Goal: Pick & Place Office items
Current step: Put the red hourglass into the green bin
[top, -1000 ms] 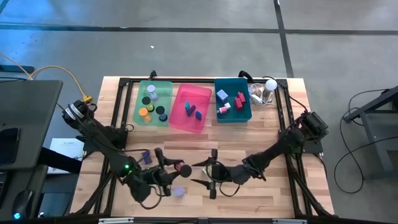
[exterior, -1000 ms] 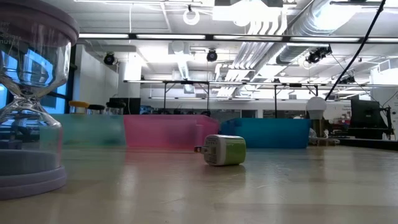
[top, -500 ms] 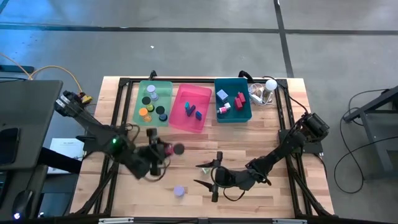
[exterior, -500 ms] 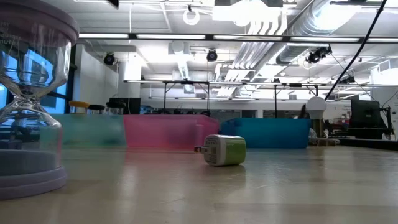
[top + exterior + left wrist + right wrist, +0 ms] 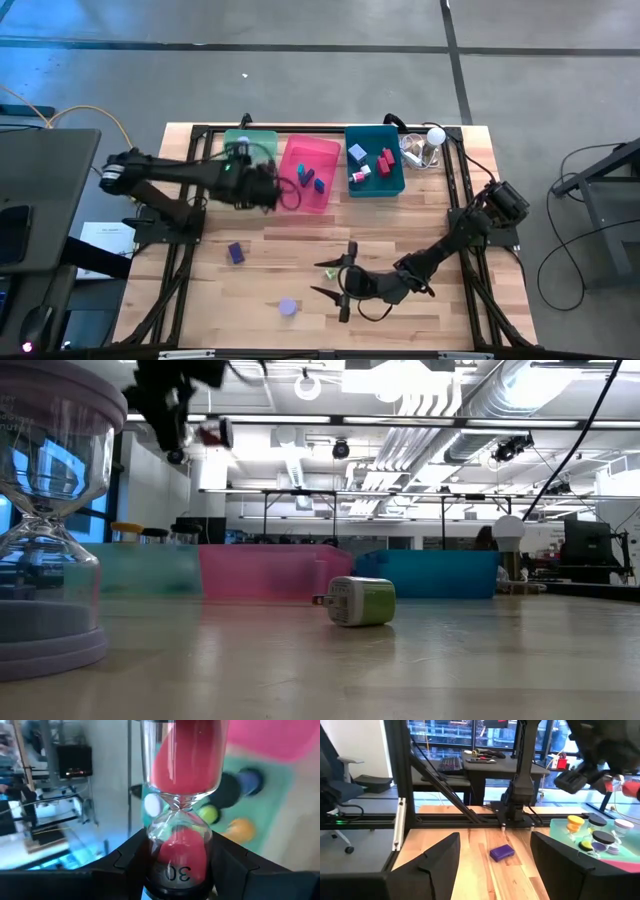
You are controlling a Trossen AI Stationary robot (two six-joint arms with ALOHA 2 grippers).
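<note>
Left gripper is clamped around a red-sand hourglass with a black base, holding it in the air over the seam between the green bin and the pink bin; in the low view the held piece shows high above the table. Right gripper hovers well above the front middle of the wooden table, fingers spread wide with nothing between them.

Nearest the front edge stands a lavender hourglass, looming large in the low view. Just beyond it, beneath the right gripper's open fingers, lies a green-and-white charger plug. To the left sits a purple block, alone on the wood. Farther back, the green bin carries black, orange and lavender discs, the pink bin a few blue pieces, and the teal bin red and pink blocks. Beside the teal bin stands a white ball-topped clear gadget.
</note>
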